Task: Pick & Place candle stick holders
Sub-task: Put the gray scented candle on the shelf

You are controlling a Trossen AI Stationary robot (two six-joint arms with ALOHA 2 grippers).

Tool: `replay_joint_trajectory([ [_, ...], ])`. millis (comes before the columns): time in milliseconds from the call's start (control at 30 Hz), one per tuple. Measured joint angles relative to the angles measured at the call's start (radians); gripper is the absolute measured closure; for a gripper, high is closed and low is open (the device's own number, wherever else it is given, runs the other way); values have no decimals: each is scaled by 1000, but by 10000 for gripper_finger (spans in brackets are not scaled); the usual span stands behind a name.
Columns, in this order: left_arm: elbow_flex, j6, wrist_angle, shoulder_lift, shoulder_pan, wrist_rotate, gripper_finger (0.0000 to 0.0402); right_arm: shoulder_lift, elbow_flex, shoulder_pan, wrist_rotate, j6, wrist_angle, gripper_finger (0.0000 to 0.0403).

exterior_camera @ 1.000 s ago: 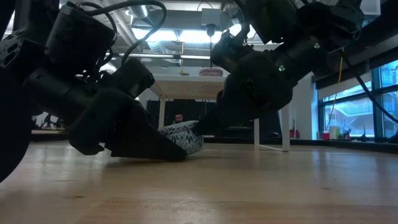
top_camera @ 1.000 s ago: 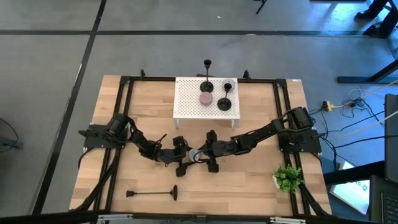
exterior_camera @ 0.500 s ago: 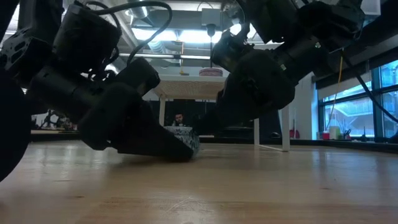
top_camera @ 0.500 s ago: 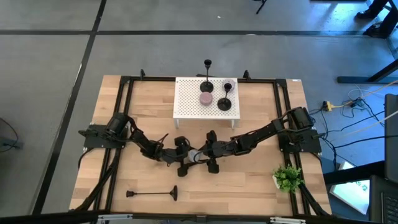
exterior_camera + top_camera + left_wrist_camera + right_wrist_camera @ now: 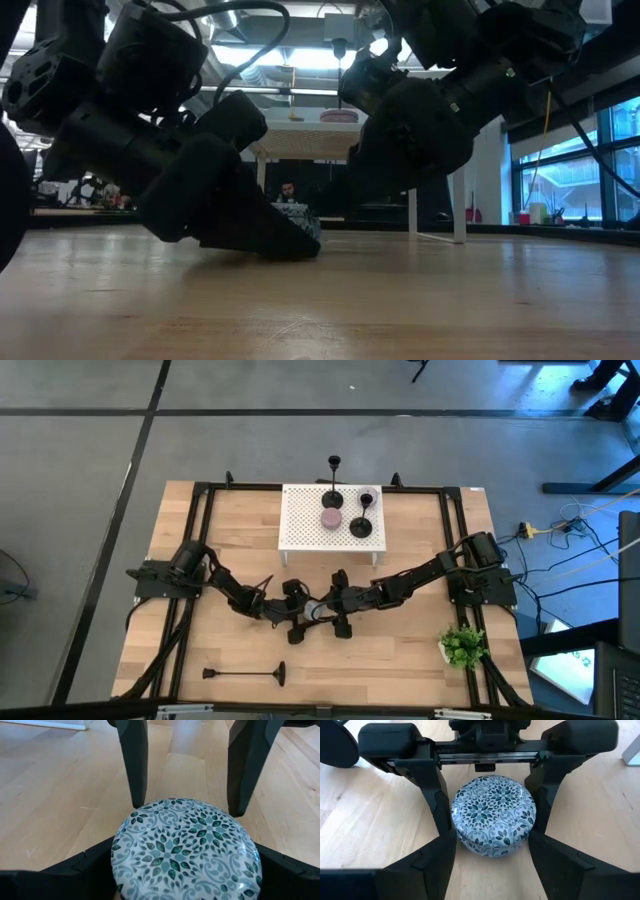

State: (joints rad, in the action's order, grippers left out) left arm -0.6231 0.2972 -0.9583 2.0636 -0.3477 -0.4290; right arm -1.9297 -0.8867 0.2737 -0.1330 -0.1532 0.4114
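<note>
Two claws meet mid-tabletop [image 5: 400,650] at a patterned tin [image 5: 493,815] | right claw [image 5: 490,851] clamped on tin's sides | left claw [image 5: 187,775] spread wide around it, not gripping | high view: one holder [image 5: 243,674] lying near front edge, others upright on white rack [image 5: 300,510]

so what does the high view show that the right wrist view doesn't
Only the high view shows the white stand carrying upright candle holders, the whole of another candle holder lying near the table's front edge, and a green plant. Only the right wrist view shows the tin's blue-green leaf pattern, with the right gripper pressed on its sides and the left gripper straddling it opposite. Both show the two grippers meeting at the tin.
</note>
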Motion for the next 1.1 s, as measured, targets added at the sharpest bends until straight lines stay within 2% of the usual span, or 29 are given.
replay_joint_trajectory([
  [267, 2, 23, 5, 1, 19, 44, 69, 0, 0, 0, 11, -11, 0, 164],
  [467, 2, 52, 7, 1, 20, 46, 118, 0, 0, 0, 13, -11, 0, 178],
  [633, 2, 69, 7, 1, 16, 45, 118, 0, 0, 0, 23, -7, -4, 183],
  [900, 2, 102, 29, -20, -26, -7, 118, 21, 0, 2, 140, 15, -24, 183],
  [1100, 5, 118, 72, -65, -55, -3, 118, 137, -1, 9, 336, 58, -36, 183],
])
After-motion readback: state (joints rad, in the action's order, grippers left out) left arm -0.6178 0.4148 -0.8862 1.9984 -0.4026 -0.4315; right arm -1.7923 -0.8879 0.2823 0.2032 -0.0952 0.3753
